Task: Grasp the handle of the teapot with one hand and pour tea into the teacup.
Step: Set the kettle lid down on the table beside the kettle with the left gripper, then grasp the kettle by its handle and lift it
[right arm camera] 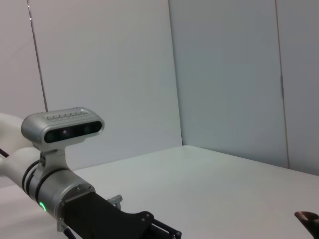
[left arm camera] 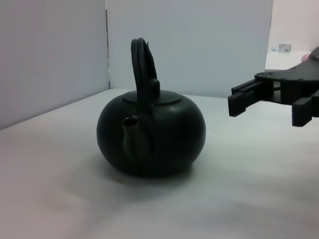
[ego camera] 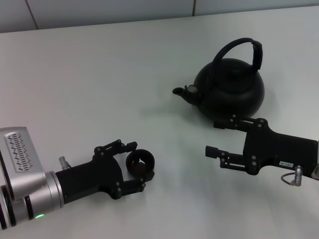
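Note:
The matte-black teapot (ego camera: pixel 232 92) stands upright at the back right, spout (ego camera: pixel 182 92) pointing left, with the arched handle (ego camera: pixel 240 46) over its lid. It also shows in the left wrist view (left arm camera: pixel 159 132), handle (left arm camera: pixel 142 64) edge-on. The small black teacup (ego camera: pixel 140 164) sits on the table between the fingers of my left gripper (ego camera: pixel 137 166), which close around it at the front left. My right gripper (ego camera: pixel 215 137) is open and empty, low in front of the teapot and below its handle; it also shows in the left wrist view (left arm camera: pixel 266 109). No tea is visible.
The white table (ego camera: pixel 99 89) stretches to a pale wall at the back. The left arm's silver wrist and camera (right arm camera: pixel 62 127) show in the right wrist view. A bare stretch of table lies between the cup and the teapot.

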Controlling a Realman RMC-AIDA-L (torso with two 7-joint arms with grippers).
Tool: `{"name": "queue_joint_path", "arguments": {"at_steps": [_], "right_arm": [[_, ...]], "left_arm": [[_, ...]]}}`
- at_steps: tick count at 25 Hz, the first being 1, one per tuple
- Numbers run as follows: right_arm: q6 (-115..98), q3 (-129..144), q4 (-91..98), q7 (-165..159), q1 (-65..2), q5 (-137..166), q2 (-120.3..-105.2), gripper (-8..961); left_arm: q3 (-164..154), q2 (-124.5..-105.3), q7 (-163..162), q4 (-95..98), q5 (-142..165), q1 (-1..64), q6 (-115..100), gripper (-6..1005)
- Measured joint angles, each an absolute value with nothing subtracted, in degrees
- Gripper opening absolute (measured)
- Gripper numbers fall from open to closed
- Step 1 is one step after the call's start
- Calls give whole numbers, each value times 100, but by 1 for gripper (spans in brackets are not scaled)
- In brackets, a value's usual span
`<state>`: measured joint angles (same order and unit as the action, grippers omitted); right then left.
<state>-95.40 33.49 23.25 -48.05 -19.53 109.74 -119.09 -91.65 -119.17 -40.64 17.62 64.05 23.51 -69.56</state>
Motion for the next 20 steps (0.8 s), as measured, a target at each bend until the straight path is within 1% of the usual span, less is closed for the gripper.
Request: {"name": "queue_joint_path", "arguments": {"at_steps": [7,20], "right_arm": [[-9536,3348,2326,-4801,-1937,10985,-11909,710],[-9572,3357,2302,-4798,-1898,10986,-11917,710]], "left_arm": [[-9167,-11908,-4395,1831,6436,2334,-6985,801],[-9138,-11864,-4413,2287,6412,1958,-7274,826]]}}
